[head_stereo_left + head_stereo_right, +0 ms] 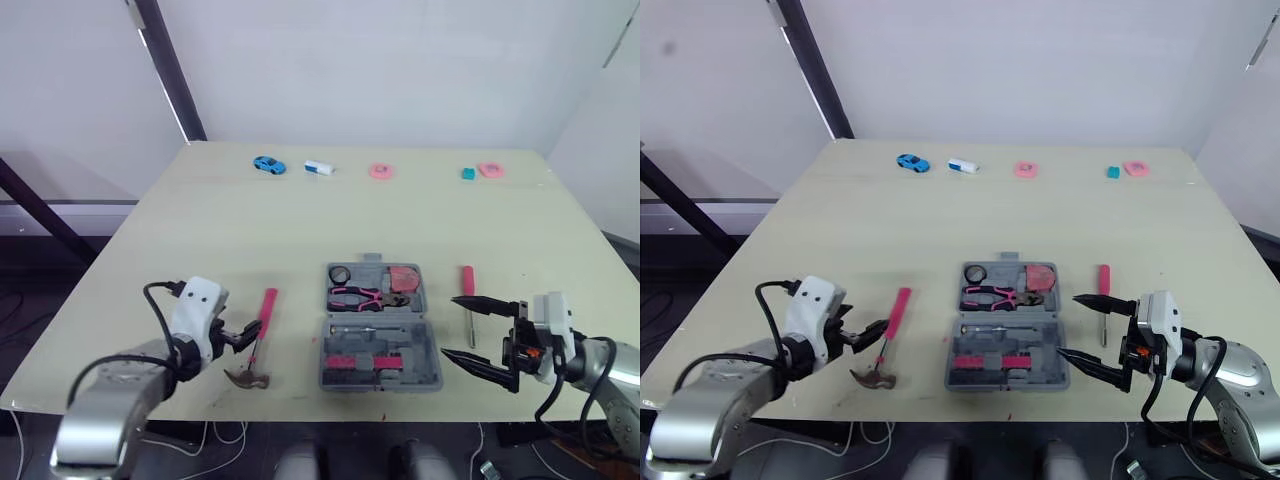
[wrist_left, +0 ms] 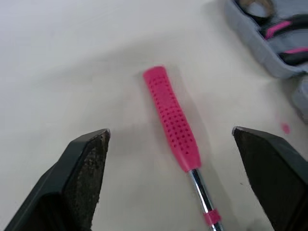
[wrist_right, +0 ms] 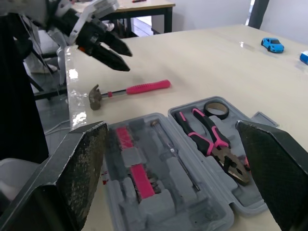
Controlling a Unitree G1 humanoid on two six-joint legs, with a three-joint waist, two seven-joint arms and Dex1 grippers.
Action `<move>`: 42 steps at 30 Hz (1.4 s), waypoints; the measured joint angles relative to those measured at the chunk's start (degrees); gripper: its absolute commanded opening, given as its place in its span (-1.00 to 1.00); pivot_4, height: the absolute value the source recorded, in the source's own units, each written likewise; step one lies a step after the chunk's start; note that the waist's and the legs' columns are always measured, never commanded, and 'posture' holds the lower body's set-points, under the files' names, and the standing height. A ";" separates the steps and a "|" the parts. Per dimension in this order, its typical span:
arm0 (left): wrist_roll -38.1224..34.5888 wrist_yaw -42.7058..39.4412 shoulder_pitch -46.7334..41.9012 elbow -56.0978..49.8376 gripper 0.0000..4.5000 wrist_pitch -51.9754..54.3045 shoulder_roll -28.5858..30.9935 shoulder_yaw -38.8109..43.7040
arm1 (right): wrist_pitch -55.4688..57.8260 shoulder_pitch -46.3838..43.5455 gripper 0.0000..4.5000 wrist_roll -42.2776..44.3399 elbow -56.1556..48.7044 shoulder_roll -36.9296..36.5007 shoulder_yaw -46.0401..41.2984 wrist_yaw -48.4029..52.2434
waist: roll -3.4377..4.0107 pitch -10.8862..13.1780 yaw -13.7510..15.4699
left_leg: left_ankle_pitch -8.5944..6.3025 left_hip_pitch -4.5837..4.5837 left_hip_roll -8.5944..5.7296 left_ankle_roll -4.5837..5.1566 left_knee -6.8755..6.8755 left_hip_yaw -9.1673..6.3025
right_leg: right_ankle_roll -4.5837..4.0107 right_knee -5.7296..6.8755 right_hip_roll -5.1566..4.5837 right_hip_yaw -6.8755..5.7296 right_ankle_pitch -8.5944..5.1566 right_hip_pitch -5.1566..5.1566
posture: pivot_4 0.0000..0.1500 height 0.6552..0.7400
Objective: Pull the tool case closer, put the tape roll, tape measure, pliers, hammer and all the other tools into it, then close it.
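The left jaws are spread wide and hold nothing. They sit low over the surface (image 1: 250, 230), right at the hammer (image 1: 264, 315). In the left wrist view the pink handle lies in the gap between them, roughly midway between the two sides. Its long axis runs roughly lengthwise down the gap. The handle's end lies farther ahead of the jaws, and the steel shaft and head lie back toward the wrist. Closing the jaws would likely squeeze the handle across its width.

The open case (image 1: 430, 375) lies off to the side of the left jaws, between them and the right jaws, with pliers (image 1: 365, 297) and a tape roll (image 1: 340, 274) already in it. The right jaws are also spread and empty, just beside the case's other edge. A screwdriver (image 1: 467, 282) lies close ahead of them. The left arm is plainly the nearer one to the hammer.
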 measured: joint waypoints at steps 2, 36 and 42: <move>-0.09 -6.97 -2.35 7.00 0.98 -7.21 4.67 -0.96 | 0.14 -0.37 1.00 0.12 -0.08 -0.41 0.83 1.41 | 0.00 0.02 0.10 | 0.00 -0.01 0.00 0.00 0.00 0.03 | -0.01 -0.01 -0.01 -0.03 0.00 0.00 | 1.00 1.00; 29.90 -53.81 -62.30 95.59 0.98 -132.15 8.44 -60.58 | 3.42 -5.92 1.00 3.66 2.22 -3.90 0.53 8.29 | -0.02 0.18 0.29 | 0.00 -0.28 -0.02 0.01 0.12 0.33 | 0.26 -0.12 0.04 -0.10 0.14 -0.03 | 1.00 1.00; 36.21 -53.42 -66.96 98.78 0.98 -138.13 4.49 -64.97 | 3.35 -5.42 1.00 3.47 1.82 -3.88 0.45 7.81 | -0.13 0.25 0.24 | 0.00 -0.29 -0.01 0.01 0.12 0.26 | 0.27 -0.10 0.09 -0.10 0.14 -0.03 | 1.00 1.00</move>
